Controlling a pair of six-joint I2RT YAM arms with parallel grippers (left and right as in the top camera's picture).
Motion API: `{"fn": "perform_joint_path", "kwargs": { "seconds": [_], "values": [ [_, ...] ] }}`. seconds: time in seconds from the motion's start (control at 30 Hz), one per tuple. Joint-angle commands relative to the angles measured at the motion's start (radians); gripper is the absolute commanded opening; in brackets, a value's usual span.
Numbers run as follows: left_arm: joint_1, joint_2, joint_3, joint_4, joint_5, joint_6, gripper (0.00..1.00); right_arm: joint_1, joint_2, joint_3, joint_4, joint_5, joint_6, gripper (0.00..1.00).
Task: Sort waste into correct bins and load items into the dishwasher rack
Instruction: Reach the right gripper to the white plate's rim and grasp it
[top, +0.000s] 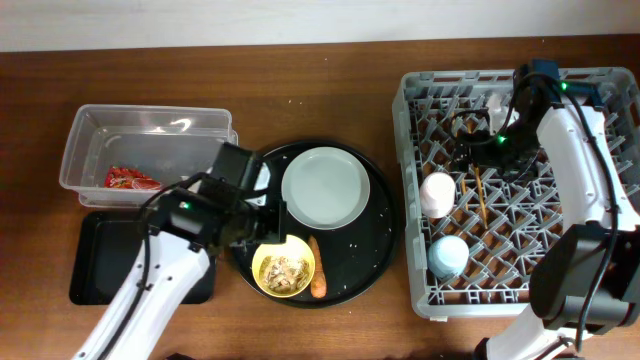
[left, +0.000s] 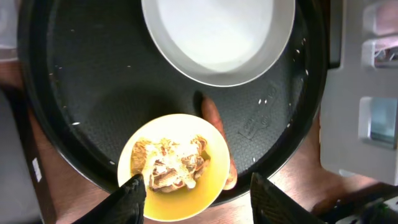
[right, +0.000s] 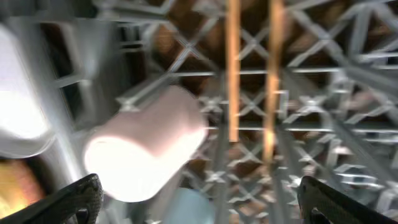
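Observation:
A yellow bowl (top: 285, 270) with beige food scraps (left: 171, 163) sits at the front of the round black tray (top: 375, 235). An orange carrot piece (top: 317, 272) lies beside it, and a pale grey plate (top: 325, 187) lies behind. My left gripper (left: 199, 200) is open, its fingers well above the bowl. A red wrapper (top: 130, 178) lies in the clear tub (top: 150, 125). In the rack (top: 415, 290) lie a white-pink cup (top: 437, 193), a blue cup (top: 447, 256) and chopsticks (top: 480, 195). My right gripper (right: 202, 205) is open and empty above them. No tissue shows.
The shallow black tray (top: 100, 260) lies in front of the clear tub, partly under my left arm. Rice grains are scattered on the round tray (left: 93, 81). The rack fills the table's right side, with my right arm reaching over it.

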Motion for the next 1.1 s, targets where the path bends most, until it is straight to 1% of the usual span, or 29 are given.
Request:
{"fn": "perform_joint_path", "kwargs": {
  "seconds": [0.0,0.03,0.07,0.13,0.2,0.3,0.33,0.4,0.47,0.5,0.53,0.57,0.6,0.63,0.67,0.7,0.8,0.87,0.9,0.93,0.97,1.0,1.03,1.07],
  "values": [
    [-0.023,-0.009,-0.001,0.01,-0.04,0.004,0.5,0.006,-0.006,-0.008,-0.018,-0.124,0.004,1.0],
    [-0.028,-0.009,-0.001,0.008,-0.04,0.005,0.49,0.01,-0.006,-0.008,-0.024,-0.169,0.004,0.99],
    [-0.033,-0.009,-0.001,0.008,-0.041,0.005,0.49,0.016,-0.007,-0.008,-0.031,-0.233,-0.009,0.96],
    [-0.035,-0.009,-0.001,0.011,-0.063,0.005,0.49,0.046,-0.007,-0.007,-0.069,-0.339,-0.063,0.93],
    [-0.035,-0.009,-0.001,0.022,-0.218,0.005,0.47,0.13,-0.007,-0.007,-0.082,-0.343,-0.078,0.92],
    [-0.034,-0.009,-0.001,0.024,-0.294,0.005,0.47,0.25,-0.007,-0.007,-0.064,-0.343,-0.077,0.91],
    [-0.027,-0.009,-0.001,0.024,-0.304,0.005,0.47,0.278,-0.007,-0.007,-0.052,-0.34,-0.077,0.86],
    [0.024,-0.009,-0.001,0.016,-0.303,0.005,0.47,0.348,-0.007,-0.007,-0.011,-0.303,-0.057,0.8],
    [0.075,-0.009,-0.001,0.009,-0.298,0.005,0.47,0.384,-0.007,-0.008,0.02,-0.251,0.022,0.76],
    [0.126,-0.009,-0.001,0.006,-0.263,0.005,0.47,0.41,-0.007,-0.008,0.046,-0.217,0.084,0.74],
    [0.167,-0.009,-0.001,0.006,-0.219,0.006,0.47,0.431,-0.006,-0.008,0.061,-0.201,0.102,0.72],
    [0.202,-0.009,-0.001,0.006,-0.183,0.006,0.47,0.453,-0.006,-0.008,0.076,-0.18,0.124,0.67],
    [0.232,-0.009,-0.001,0.006,-0.154,0.006,0.47,0.486,-0.006,-0.008,0.099,-0.127,0.191,0.63],
    [0.275,-0.009,-0.001,0.007,-0.109,0.006,0.47,0.502,-0.006,-0.008,0.109,-0.092,0.228,0.62],
    [0.317,-0.009,-0.001,0.008,-0.069,0.006,0.47,0.532,-0.002,-0.008,0.135,-0.011,0.302,0.61],
    [0.344,-0.009,-0.001,0.009,-0.056,0.006,0.47,0.55,0.006,-0.008,0.153,0.02,0.335,0.61],
    [0.397,-0.009,-0.001,0.009,-0.058,0.006,0.47,0.583,0.036,-0.01,0.198,0.027,0.348,0.61],
    [0.406,-0.009,-0.001,0.009,-0.066,0.006,0.53,0.587,0.064,-0.011,0.214,0.059,0.385,0.56],
    [0.406,-0.009,-0.001,0.009,-0.066,0.006,0.67,0.587,0.077,-0.014,0.223,0.085,0.402,0.55],
    [0.406,-0.009,-0.001,0.008,-0.066,0.006,0.71,0.587,0.092,-0.024,0.236,0.103,0.407,0.54],
    [0.406,-0.009,-0.001,0.008,-0.066,0.006,0.77,0.586,0.105,-0.036,0.254,0.106,0.407,0.54],
    [0.406,-0.009,-0.001,0.008,-0.066,0.006,0.93,0.586,0.115,-0.053,0.277,0.116,0.407,0.54],
    [0.406,-0.009,-0.001,0.008,-0.076,0.006,0.99,0.586,0.121,-0.062,0.291,0.126,0.407,0.5],
    [0.406,-0.009,-0.001,0.009,-0.106,0.005,0.99,0.586,0.13,-0.069,0.303,0.134,0.407,0.49]
  ]
}}
